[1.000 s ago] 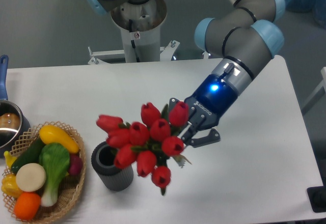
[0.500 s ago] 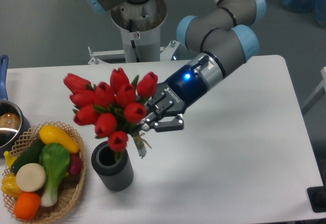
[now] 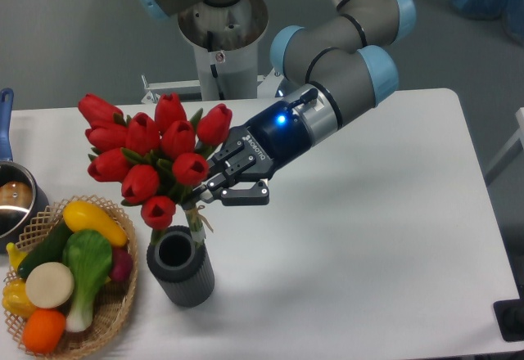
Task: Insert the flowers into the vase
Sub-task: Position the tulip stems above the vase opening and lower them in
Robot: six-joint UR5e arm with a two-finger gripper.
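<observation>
**Flowers held over vase, stems not in yet**

Flowers (image 3: pixel 151 151): a bunch of red tulips with closed buds, green leaves and bundled stems. They look artificial, so probably light. Buds and leaves likely soft and springy, the stem bundle the only stiff part. Heads make it top-heavy and wide, so it will want to swing or tilt about the grip. The right hold is on the stems just under the heads, which is where it's taken now. Gripping the buds would crush or splay them.

Claw (image 3: pixel 214 190) is closed on the stem bundle and carries the bunch clear of the table (image 3: pixel 368 237). Its fingers are narrowed on the stems just below the lowest buds. It comes in from the right, wrist about level and pointing to the left.

Relative to the claw: the heads fan out up and to the left of it, and the stem end hangs below and slightly left, pointing down. The bunch leans a little left.

Vase (image 3: pixel 180 265): dark ribbed cylinder, upright on the table, round hole facing up. The stem tip sits at the back right of the rim, close above it. Can't tell whether it touches the rim. It looks not yet in the hole.

Basket of toy vegetables (image 3: pixel 70 274) stands just left of the vase, so there's little room on that side.
</observation>
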